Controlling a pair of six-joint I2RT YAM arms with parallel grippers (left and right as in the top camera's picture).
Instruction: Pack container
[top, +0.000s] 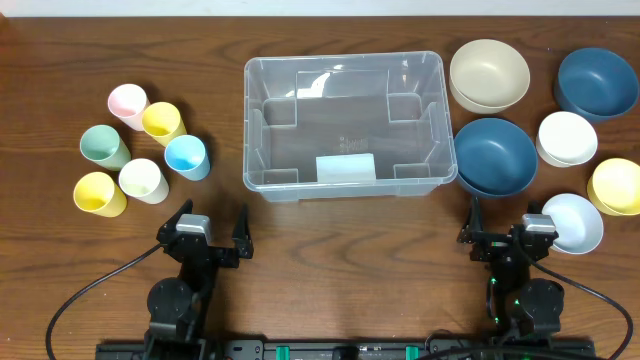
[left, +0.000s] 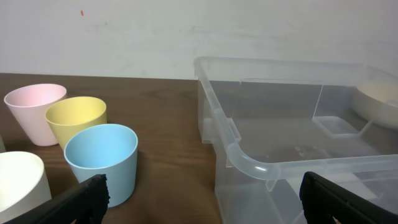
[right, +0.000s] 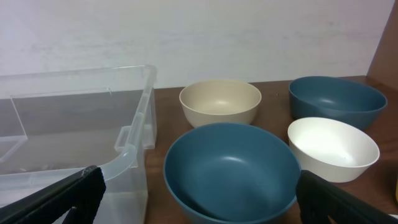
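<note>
black arms (top: 186, 272) w/ grey wrist blocks (top: 192, 225), black cables (top: 72, 303).

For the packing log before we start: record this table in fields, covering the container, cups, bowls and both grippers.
container: clear bin, mid-table, nothing inside; pale label at its near side
cups, left of it, upright: pink cup, green cup, blue cup, white cup, far yellow cup, near yellow cup
bowls, right of it: beige bowl, far dark blue bowl, near dark blue bowl, white bowl, yellow bowl, pale blue bowl
left gripper: open, empty, by the cups
right gripper: open, empty, by the bowls
</note>
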